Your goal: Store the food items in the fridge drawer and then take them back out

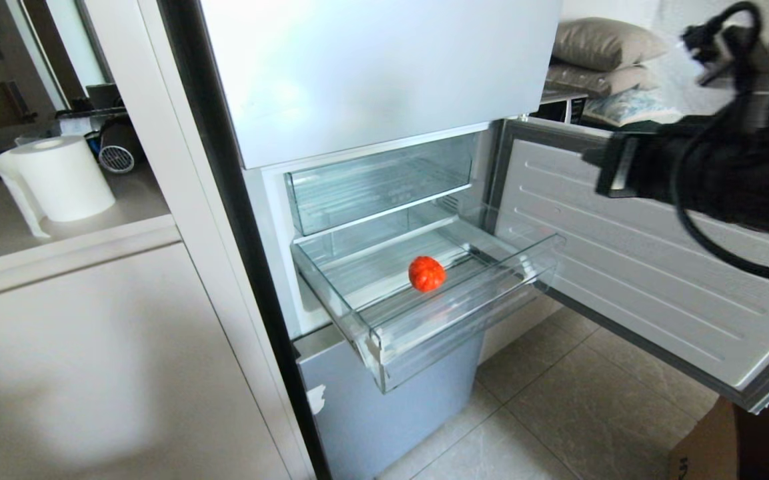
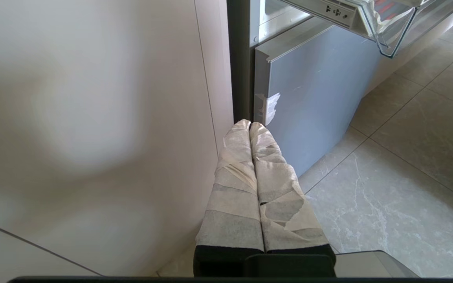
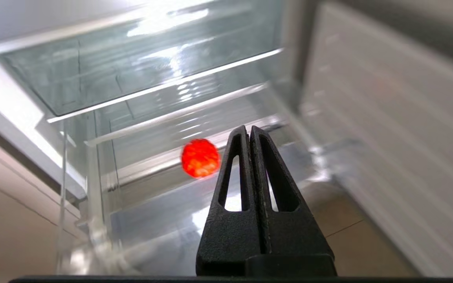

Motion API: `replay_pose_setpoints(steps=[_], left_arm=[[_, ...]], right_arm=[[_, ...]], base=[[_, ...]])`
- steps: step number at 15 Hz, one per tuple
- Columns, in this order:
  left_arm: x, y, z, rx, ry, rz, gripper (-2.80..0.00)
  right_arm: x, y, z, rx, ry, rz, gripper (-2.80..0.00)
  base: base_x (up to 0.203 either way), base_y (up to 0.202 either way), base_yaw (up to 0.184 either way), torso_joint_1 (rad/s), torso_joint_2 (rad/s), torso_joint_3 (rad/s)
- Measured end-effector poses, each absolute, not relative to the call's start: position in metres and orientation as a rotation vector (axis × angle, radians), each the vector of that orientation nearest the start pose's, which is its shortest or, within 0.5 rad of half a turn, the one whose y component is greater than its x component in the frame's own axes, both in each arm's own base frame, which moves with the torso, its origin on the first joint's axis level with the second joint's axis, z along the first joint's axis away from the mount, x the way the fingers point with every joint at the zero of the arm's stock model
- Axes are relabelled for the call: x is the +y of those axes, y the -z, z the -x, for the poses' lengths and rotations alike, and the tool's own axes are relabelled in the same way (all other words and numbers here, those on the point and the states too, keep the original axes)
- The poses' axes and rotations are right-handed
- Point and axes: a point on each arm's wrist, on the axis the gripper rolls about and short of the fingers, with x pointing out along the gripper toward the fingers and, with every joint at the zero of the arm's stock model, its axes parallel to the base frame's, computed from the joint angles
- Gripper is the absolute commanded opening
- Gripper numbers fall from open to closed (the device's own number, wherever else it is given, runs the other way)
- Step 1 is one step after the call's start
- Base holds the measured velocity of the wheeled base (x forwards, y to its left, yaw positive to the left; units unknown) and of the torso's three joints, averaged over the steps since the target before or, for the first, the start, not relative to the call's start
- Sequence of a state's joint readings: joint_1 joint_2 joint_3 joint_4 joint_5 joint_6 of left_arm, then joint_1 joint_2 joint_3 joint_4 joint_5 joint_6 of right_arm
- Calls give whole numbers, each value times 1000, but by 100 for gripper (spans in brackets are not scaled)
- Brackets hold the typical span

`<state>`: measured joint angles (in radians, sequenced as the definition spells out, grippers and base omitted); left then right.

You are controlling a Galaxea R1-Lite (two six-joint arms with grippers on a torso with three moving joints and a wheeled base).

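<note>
One red fruit (image 1: pixel 426 273) lies in the pulled-out fridge drawer (image 1: pixel 451 333). The right gripper (image 3: pixel 250 131), fingers pressed together and empty, hovers apart from it. The left gripper (image 2: pixel 249 125), also closed, hangs low near the fridge (image 2: pixel 312 102).

Soft daylight fills the scene, bright but without hard shadows. In the head view the fridge drawer (image 1: pixel 424 313) is sharp, and the right arm (image 1: pixel 724 173) beside it is smeared by motion blur. A wide dim shadow lies on the beige cabinet (image 1: pixel 91 373) left of the drawer. In the right wrist view white glare sits on the clear bin (image 3: pixel 151 67) above the drawer, and the red fruit (image 3: pixel 200 158) is blurred, while the right claw (image 3: pixel 250 131) is sharp.
</note>
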<state>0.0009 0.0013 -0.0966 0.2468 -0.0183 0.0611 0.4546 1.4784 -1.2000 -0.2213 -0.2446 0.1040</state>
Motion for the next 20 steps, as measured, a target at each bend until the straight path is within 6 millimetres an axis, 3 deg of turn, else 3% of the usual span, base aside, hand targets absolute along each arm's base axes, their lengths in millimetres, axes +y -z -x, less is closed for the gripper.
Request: replay_pose_setpoints(steps=[3, 6, 9, 13, 17, 20], left_arm=[[0, -77, 32, 151, 22, -60, -280], [0, -78, 30, 109, 16, -62, -280], [0, -78, 24, 1, 10, -48, -280], [0, -76, 23, 2, -2, -16, -280], [0, -75, 23, 3, -2, -15, -280], [0, -75, 23, 3, -2, -15, -280]], right_arm=[[78, -323, -183, 3, -176, -75, -280], [55, -323, -155, -41, -121, -68, -280], [48, -324, -146, -60, -100, -73, -280], [35, -324, -144, -74, -19, -73, -280], [-4, -333, -143, -118, 244, -64, -280], [-42, -341, -131, -164, 513, -53, -280]], base=[[0, 0, 0, 0, 0, 0], [0, 0, 0, 0, 0, 0], [0, 0, 0, 0, 0, 0], [0, 0, 0, 0, 0, 0], [0, 0, 0, 0, 0, 0], [0, 0, 0, 0, 0, 0]])
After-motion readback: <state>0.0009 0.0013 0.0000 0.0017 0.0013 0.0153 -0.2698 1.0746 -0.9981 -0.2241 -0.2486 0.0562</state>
